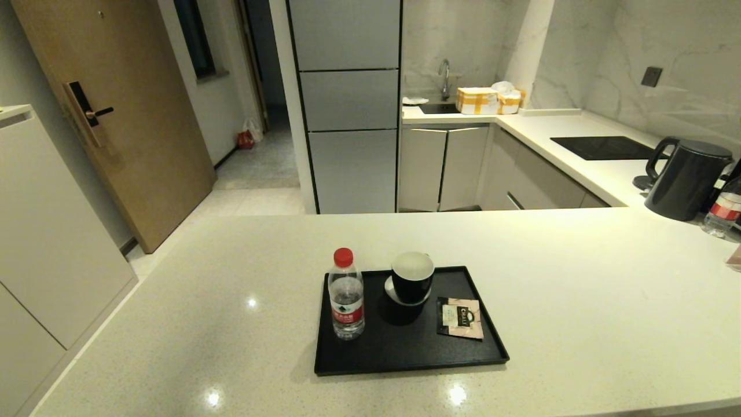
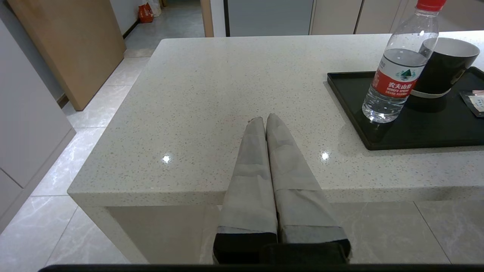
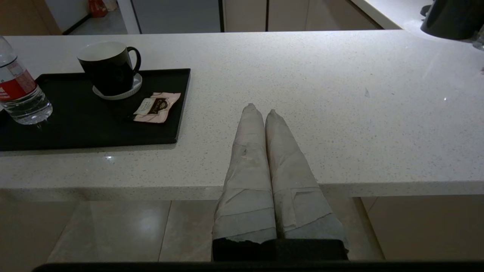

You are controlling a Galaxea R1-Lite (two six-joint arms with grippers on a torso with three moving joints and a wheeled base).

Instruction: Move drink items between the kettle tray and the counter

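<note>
Flat matte black tray with low rim (image 1: 405, 353) sits mid-counter on the cream speckled stone worktop (image 1: 579, 301). On it: round black cup with white inside (image 1: 412, 277), which shows a handle in the right wrist view, standing on a white saucer (image 3: 133, 90); pink-and-black tea sachet (image 1: 460, 318) lying flat just right of the cup, near the tray's right rim; clear water bottle with red cap (image 1: 346, 294) at left. Left gripper (image 2: 263, 120) and right gripper (image 3: 260, 110) both pinched closed, empty, held well above the counter's near edge. Sachet lies toward the right arm's side; right gripper judged nearer.
</note>
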